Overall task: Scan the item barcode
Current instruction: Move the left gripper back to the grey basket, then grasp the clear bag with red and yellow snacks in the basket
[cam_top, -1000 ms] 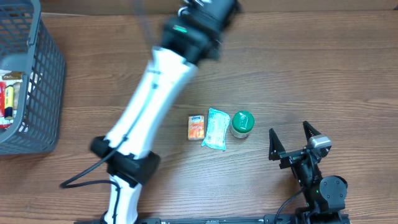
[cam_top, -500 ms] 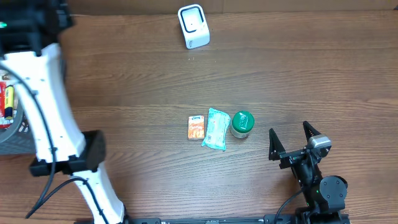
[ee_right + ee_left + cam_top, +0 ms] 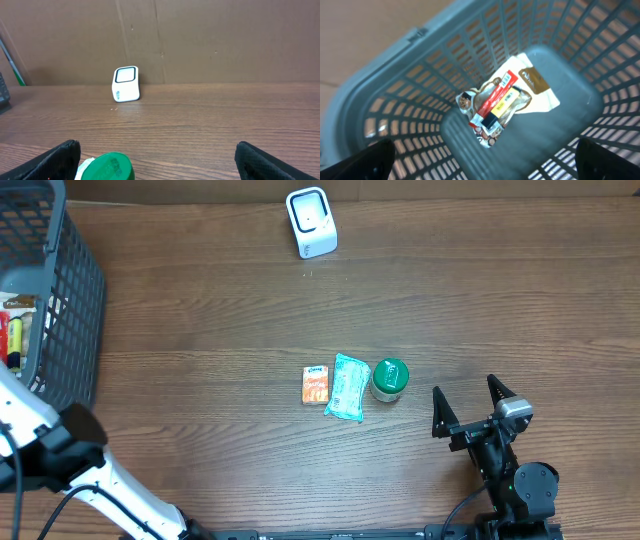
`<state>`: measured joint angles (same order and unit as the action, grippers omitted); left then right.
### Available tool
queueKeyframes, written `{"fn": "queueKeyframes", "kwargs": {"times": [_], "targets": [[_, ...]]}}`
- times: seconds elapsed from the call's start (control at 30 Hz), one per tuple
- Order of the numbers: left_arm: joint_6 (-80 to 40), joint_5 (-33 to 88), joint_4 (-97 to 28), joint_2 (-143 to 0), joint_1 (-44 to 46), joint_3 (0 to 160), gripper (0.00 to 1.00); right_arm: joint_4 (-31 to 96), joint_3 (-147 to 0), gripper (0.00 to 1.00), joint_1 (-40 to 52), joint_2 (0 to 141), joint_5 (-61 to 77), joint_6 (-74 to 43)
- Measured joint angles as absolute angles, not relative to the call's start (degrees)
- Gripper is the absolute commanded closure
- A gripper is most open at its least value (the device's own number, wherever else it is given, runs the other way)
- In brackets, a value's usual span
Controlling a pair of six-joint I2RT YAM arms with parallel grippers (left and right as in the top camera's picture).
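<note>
The left gripper (image 3: 485, 162) hangs directly above the basket (image 3: 380, 75). Its 2 fingers stand as wide apart as they go, and nothing is between them. In the wrist view they frame the basket floor, where a red and yellow packet (image 3: 495, 102) lies on top of a white pouch (image 3: 536, 87). From overhead only the left arm (image 3: 60, 450) shows, just below the basket, and the gripper itself is outside the picture.

This is the change: 1 second ago this arm was stretched across the table (image 3: 200, 310), far to the right of the basket and towards the scanner (image 3: 311, 222). Half a second ago it was already swinging over the basket. Now it is over the basket with an empty claw. I judge that the claw came here already open and empty, so nothing has just been dropped in and the next item can be taken.

The right gripper (image 3: 468, 402) has not moved. It rests well to the right of the basket, fully open and holding nothing.

3 items wait on the table, well apart from the basket on its right side: an orange carton (image 3: 316, 384), a pale blue packet (image 3: 348, 387) and a green-lidded can (image 3: 390, 378), all in 1 row and almost touching. The can is nearest to the right gripper.
</note>
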<state>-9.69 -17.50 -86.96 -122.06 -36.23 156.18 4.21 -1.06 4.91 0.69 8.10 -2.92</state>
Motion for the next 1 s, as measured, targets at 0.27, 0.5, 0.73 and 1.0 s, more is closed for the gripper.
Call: {"fn": "queueKeyframes", "kwargs": {"times": [0.27, 0.5, 0.73, 1.0], "targets": [[1.2, -7.1, -71.9, -122.1, -42.2, 136.8, 0.00, 4.2, -1.1, 0.00, 4.9, 0.7, 8.1, -2.9], [12.6, -0.9, -57.7, -122.1, -43.6, 119.5, 0.00, 4.2, -1.1, 0.00, 4.9, 0.7, 8.1, -2.9], [20.5, 1.2, -45.3, -122.1, -43.6, 107.0, 0.01, 4.2, -1.1, 0.00, 4.9, 0.7, 8.1, -2.9], [22.8, 1.6, -38.5, -122.4, -43.6, 104.6, 0.01, 4.2, -1.1, 0.00, 4.9, 0.7, 8.1, -3.0]]}}
